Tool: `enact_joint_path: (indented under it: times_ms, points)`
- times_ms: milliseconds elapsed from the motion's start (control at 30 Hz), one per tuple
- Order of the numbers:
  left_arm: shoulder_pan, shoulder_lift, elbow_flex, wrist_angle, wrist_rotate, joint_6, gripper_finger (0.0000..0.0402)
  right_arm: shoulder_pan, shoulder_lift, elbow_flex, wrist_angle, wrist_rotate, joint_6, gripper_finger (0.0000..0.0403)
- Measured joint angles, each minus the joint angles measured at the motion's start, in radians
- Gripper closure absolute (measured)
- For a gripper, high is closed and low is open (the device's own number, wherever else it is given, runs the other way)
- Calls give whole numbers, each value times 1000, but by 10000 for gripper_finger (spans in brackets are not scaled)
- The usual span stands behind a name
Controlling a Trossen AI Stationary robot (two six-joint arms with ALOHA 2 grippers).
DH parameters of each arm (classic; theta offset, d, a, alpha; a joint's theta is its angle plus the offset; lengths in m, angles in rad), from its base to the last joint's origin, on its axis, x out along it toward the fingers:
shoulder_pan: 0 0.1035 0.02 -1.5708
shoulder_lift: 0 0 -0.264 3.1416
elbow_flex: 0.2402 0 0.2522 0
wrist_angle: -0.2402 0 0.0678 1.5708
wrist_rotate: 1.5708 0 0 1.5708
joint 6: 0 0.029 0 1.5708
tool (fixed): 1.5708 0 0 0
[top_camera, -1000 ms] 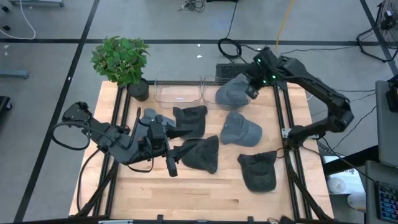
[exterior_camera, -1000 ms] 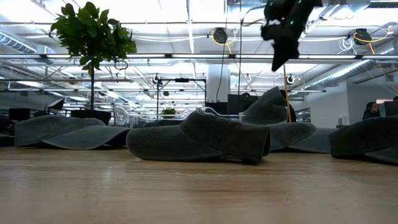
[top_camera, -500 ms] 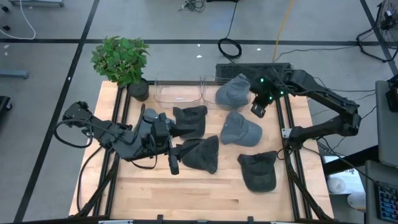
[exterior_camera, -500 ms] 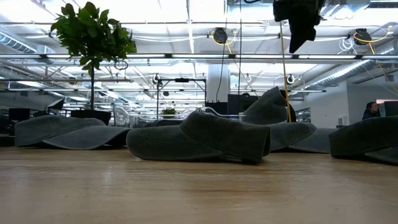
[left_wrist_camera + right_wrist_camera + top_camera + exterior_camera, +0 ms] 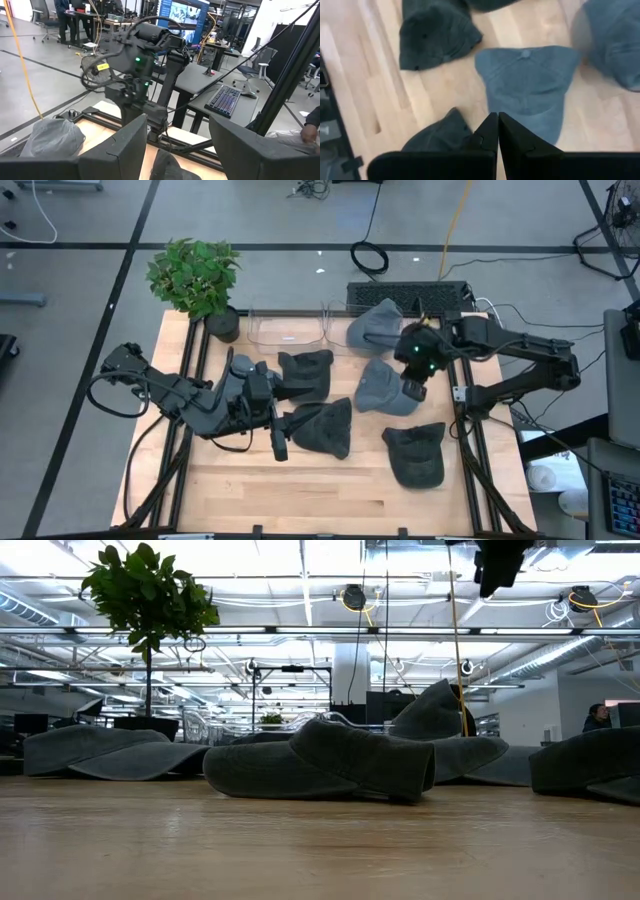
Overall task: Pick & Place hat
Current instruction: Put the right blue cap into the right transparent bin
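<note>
Lying nearest the table's front edge, a black cap (image 5: 415,456) sits flat, its long axis running front to back. Farther in, the grey cap (image 5: 385,388) lies mid-table with its brim toward the front right, long axis diagonal. The right gripper (image 5: 413,388), fingers pressed together and empty, hangs right over that cap's right edge; a second ago it was at the back by the rearmost grey cap (image 5: 375,326). The left gripper (image 5: 276,442), fingers apart, rests unmoved beside a dark cap (image 5: 325,426).
</note>
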Motion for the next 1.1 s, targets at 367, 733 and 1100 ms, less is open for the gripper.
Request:
enact_joint_path:
  times_ms: [367, 733, 1100]
  points:
    - [0, 0, 0, -17, 43, -22, 176, 52, 0, 0, -72, 3, -67, 394]
    - [-1, 0, 0, -36, 79, -55, 176, 21, -6, 0, -134, 157, 210, 261]
    - [-1, 0, 0, -35, 83, -50, 176, 10, -190, -250, -12, 200, 628, 175]
